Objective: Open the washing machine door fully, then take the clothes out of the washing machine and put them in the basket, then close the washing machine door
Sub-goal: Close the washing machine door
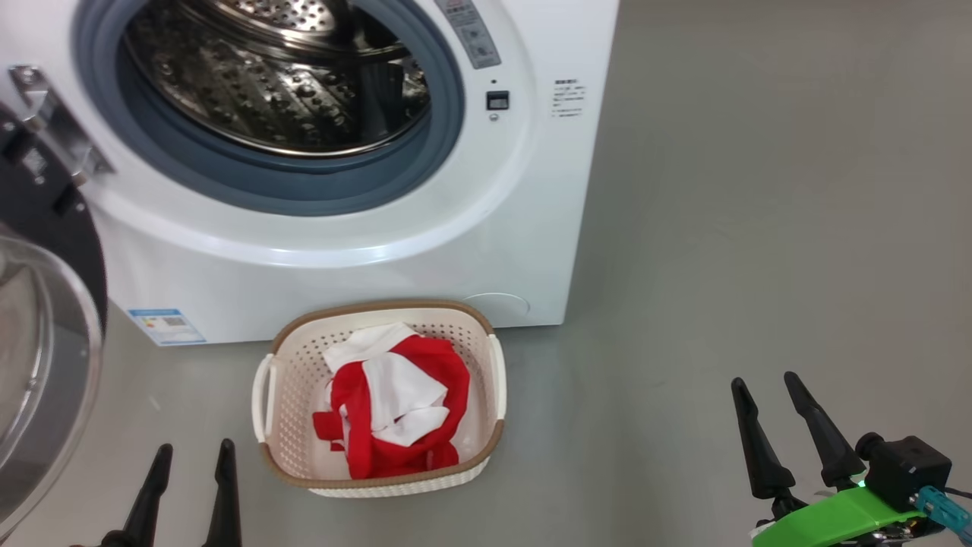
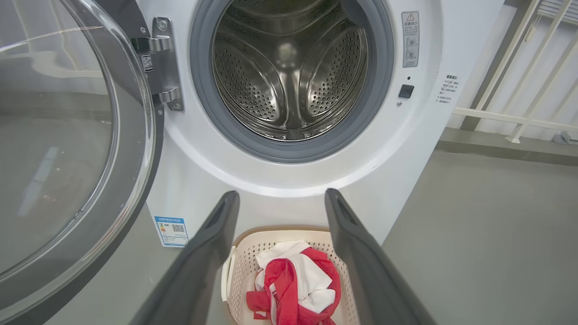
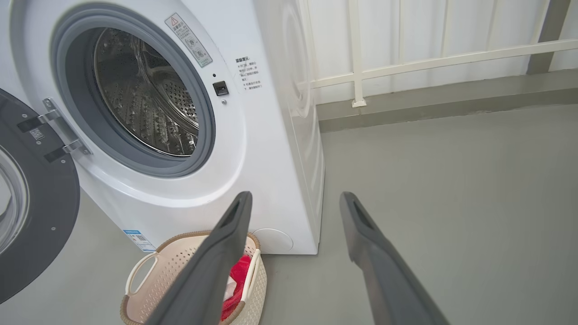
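The washing machine (image 1: 425, 251) stands with its steel drum (image 2: 289, 67) showing no fabric inside. The washing machine door (image 1: 45, 357) hangs swung open at the left, its glass bowl facing out (image 2: 67, 135). On the floor right in front of the machine sits the basket (image 1: 380, 306), and the clothes (image 1: 395, 395) lie in it as a red and white heap. My left gripper (image 1: 194, 448) is open and empty, left of the basket and near the door. My right gripper (image 1: 763, 380) is open and empty, well to the basket's right over bare floor.
Grey floor (image 1: 759, 228) stretches to the right of the machine. A white railing (image 3: 406, 63) on a low grey curb runs behind it. The open door takes up the space at the left.
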You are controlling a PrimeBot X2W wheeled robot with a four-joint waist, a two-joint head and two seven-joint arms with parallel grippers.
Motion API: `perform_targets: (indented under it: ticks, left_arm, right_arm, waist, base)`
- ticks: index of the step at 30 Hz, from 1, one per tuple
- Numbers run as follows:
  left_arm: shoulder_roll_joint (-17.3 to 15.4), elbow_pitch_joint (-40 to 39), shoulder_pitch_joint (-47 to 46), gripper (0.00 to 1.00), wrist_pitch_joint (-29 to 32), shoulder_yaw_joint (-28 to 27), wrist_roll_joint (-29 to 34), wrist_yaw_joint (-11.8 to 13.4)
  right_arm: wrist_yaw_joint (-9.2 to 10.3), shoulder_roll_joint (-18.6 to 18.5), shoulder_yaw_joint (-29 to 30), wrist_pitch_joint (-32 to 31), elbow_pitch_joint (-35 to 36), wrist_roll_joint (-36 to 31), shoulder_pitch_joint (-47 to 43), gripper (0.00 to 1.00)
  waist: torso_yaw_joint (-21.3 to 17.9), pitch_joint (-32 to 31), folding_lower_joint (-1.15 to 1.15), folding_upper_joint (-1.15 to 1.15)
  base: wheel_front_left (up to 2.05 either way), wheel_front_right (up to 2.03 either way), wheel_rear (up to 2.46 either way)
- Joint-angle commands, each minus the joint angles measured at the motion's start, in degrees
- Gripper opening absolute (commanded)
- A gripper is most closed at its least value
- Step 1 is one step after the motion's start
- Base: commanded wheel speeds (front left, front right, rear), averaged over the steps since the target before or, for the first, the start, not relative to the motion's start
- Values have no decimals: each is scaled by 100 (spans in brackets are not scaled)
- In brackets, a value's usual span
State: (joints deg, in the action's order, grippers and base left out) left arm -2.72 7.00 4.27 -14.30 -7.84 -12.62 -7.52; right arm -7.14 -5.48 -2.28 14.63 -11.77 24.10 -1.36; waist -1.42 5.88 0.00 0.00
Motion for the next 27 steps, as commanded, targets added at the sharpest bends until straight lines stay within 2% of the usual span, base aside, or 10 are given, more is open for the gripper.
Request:
perform_targets:
  ticks: [1,6,27]
  left_arm:
    - [-23,-101,-191,100,-70,-236,-65,3]
    - [-18,-46,-148,100,-70,-221,-184,47]
    - [-16,72,221,100,-70,159,-554,495]
  right_arm:
    - [-35,-103,-159,37,110,-28,209,100]
    - [-35,-163,-358,37,36,-17,290,100]
    - [-35,-367,-1132,37,-250,142,436,100]
  waist:
    - [171,-34,0,0]
    - [546,-100,0,0]
    - [2311,-453,0,0]
  base:
    - [0,0,0]
    - [0,0,0]
    - [0,0,0]
